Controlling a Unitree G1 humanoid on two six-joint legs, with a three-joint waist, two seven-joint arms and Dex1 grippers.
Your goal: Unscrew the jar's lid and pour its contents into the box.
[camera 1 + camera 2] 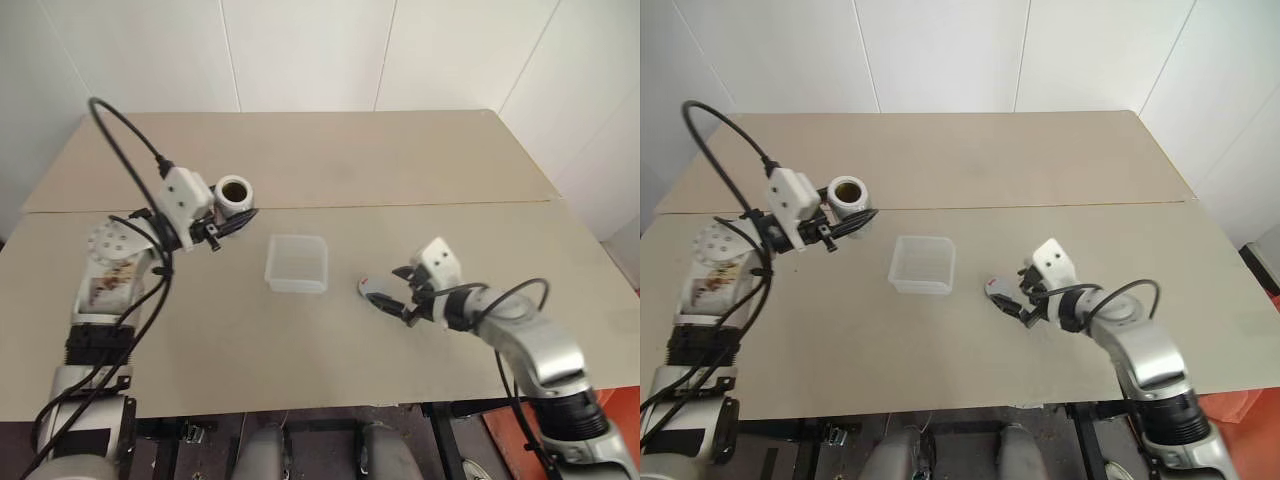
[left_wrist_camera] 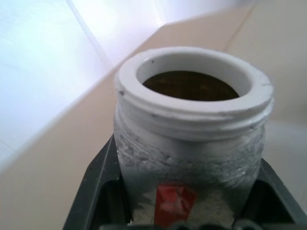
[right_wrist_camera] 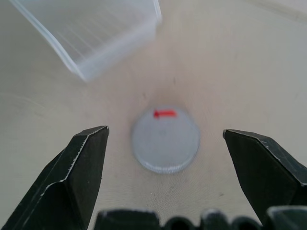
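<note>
The jar point(image 1: 234, 195) hangs above the table's left side, uncapped, its open mouth showing dark contents point(image 2: 191, 85); my left gripper point(image 1: 226, 226) is shut on the jar's body point(image 2: 192, 167). To its right, the translucent box point(image 1: 297, 263) rests on the table. The grey lid point(image 3: 165, 139) with its red mark lies flat on the table to the right of the box, also seen at the lid point(image 1: 372, 290). My right gripper point(image 3: 165, 153) stands open just to the right of the lid and above it, one finger on each side, not touching it.
The beige table point(image 1: 330, 160) has a seam running across behind the box. White walls stand behind the table. The table's front edge lies near my arms.
</note>
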